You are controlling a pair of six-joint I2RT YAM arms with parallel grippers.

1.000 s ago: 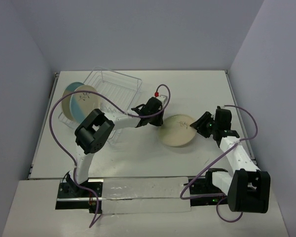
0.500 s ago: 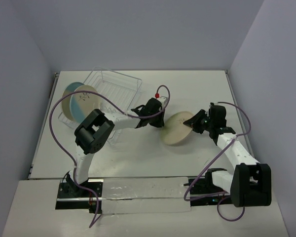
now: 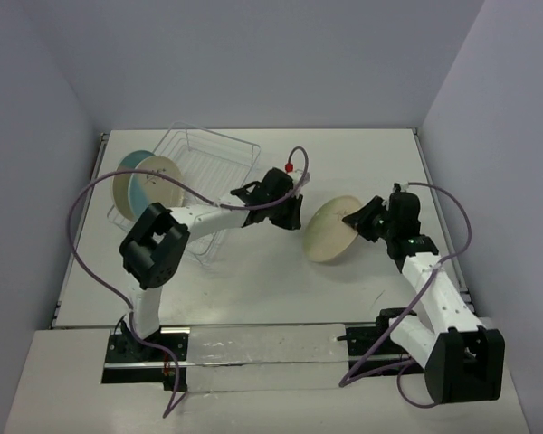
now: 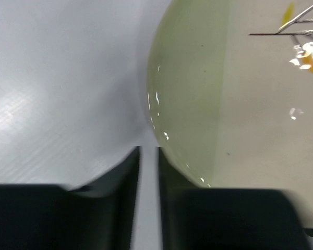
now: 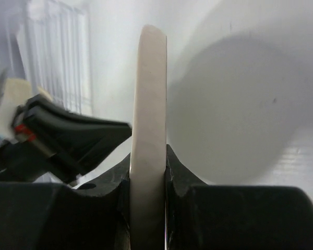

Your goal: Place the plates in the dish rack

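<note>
My right gripper [image 3: 358,221] is shut on the right rim of a cream plate [image 3: 330,231] and holds it tilted up off the table. In the right wrist view the plate's edge [image 5: 148,94] stands upright between my fingers [image 5: 180,177]. My left gripper [image 3: 292,215] is just left of this plate, jaws nearly together with nothing between them. The left wrist view shows the plate's pale-green segment [image 4: 193,88] beside my left gripper [image 4: 148,156]. Two more plates [image 3: 149,185], with light-blue segments, stand at the left end of the wire dish rack [image 3: 219,158].
A purple cable with a red tag [image 3: 290,168] loops above the left wrist. The left arm [image 3: 213,217] stretches across the rack's front right corner. White walls close the table at the back and sides.
My right gripper has closed on the plate's rim and lifted it from flat to tilted, moving slightly back. My left gripper has risen a little.
</note>
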